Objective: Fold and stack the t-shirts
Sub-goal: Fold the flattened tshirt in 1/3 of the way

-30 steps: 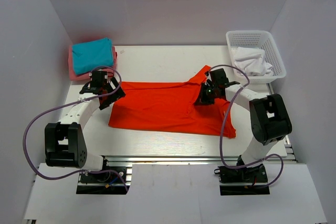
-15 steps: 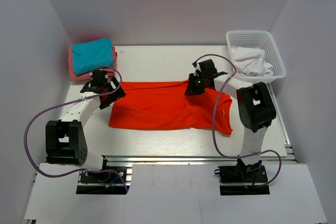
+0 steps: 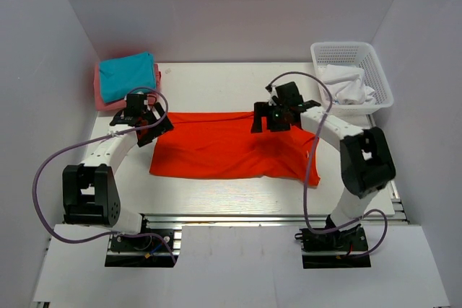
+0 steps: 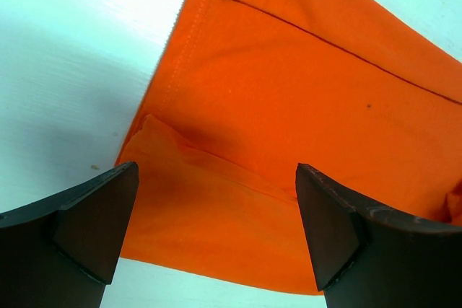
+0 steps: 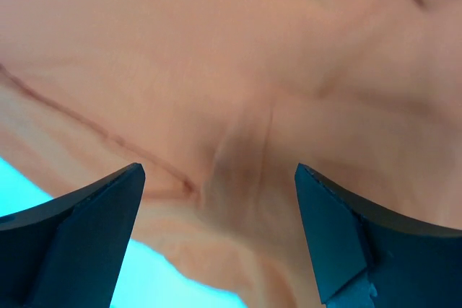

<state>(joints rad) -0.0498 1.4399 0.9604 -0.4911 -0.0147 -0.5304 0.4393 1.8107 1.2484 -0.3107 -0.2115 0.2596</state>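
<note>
An orange-red t-shirt (image 3: 224,146) lies flat across the middle of the table, folded into a long band. My left gripper (image 3: 146,122) hangs open over its left edge (image 4: 216,200), nothing between the fingers (image 4: 94,229). Over the shirt's upper right part my right gripper (image 3: 276,117) stands open too; its wrist view shows washed-out cloth (image 5: 238,106) just below the spread fingers (image 5: 339,236). A folded teal t-shirt (image 3: 128,76) rests on a pink t-shirt (image 3: 108,103) at the back left. White t-shirts (image 3: 350,86) lie crumpled in the basket.
The white plastic mesh basket (image 3: 345,52) stands at the back right corner. White walls close in the table on the left, back and right. Purple cables loop from both arms over the near part of the table.
My right gripper carried the shirt's right sleeve and collar leftward over the body, then opened and let go; that part now lies folded in. The left gripper stayed put.
</note>
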